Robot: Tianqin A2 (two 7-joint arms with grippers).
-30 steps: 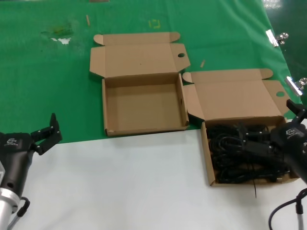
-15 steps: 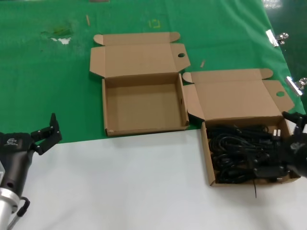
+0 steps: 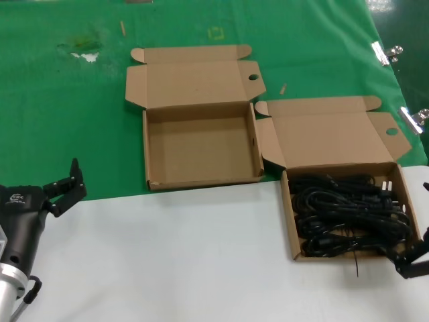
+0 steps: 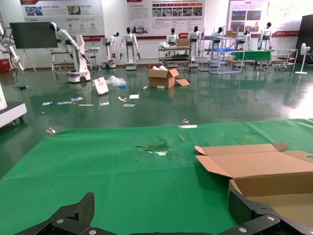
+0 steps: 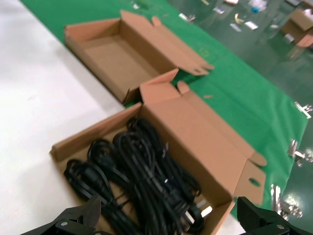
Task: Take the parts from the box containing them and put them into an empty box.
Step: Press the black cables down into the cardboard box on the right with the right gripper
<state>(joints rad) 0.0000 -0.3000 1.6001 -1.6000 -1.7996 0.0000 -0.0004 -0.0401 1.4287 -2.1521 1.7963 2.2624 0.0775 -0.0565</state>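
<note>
On the head view, the power cords (image 3: 350,213) are seen heaped in the right box (image 3: 335,134), which straddles the green cloth (image 3: 67,100) and white table (image 3: 167,255). The empty box (image 3: 194,80) lies just left of it. The right gripper (image 3: 414,255) is seen beside the cords' box, jaws spread, holding nothing. The left gripper (image 3: 64,188) is parked at the near left, jaws apart.

Left wrist view: spread fingers (image 4: 73,218) are seen over cloth.

Right wrist view: fingers (image 5: 73,220) are seen wide apart above the cords (image 5: 142,181).
</note>
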